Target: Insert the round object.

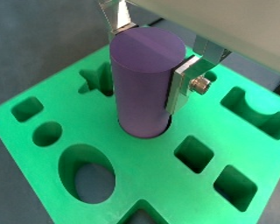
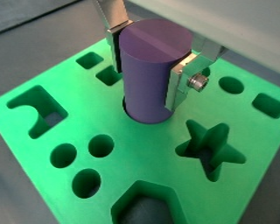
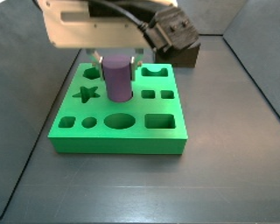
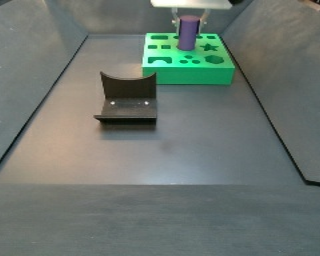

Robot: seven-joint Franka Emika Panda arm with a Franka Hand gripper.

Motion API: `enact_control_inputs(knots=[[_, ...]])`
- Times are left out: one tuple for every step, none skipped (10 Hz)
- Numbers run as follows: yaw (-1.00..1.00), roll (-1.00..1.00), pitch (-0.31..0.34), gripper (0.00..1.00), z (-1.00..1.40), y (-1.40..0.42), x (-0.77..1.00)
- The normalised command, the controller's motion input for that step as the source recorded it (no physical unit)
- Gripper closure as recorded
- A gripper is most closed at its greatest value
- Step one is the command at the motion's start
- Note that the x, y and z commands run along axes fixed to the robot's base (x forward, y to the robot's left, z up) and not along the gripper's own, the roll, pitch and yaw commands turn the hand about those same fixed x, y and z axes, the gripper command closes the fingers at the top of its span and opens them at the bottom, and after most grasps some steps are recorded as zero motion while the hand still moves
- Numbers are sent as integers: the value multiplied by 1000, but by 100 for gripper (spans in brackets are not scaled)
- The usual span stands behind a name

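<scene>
The round object is a tall matte purple cylinder [image 1: 146,83], also seen in the wrist view [image 2: 150,74]. It stands upright with its lower end inside the middle round hole of the green block [image 1: 38,149] [image 2: 25,157]. My gripper [image 1: 152,58] [image 2: 149,58] is shut on the cylinder, one silver finger [image 1: 185,85] on each side of its upper part. In both side views the cylinder [image 3: 116,79] [image 4: 187,32] rises out of the green block [image 3: 108,140] [image 4: 203,72] under the gripper [image 3: 116,58] [image 4: 187,12].
The green block has other cut-outs: a star [image 2: 209,147], an oval [image 1: 88,172], squares [image 1: 192,151] and small round holes [image 2: 101,145]. A dark fixture [image 4: 125,98] stands on the floor away from the block. Dark walls enclose the floor.
</scene>
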Motion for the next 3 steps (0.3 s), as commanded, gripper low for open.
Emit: enact_control_inputs(knots=[[0,-114,-270,100,-643,0,0],[0,-101,-244,100,-277,54,-126],[0,26,-60,100,0,-26,-77]])
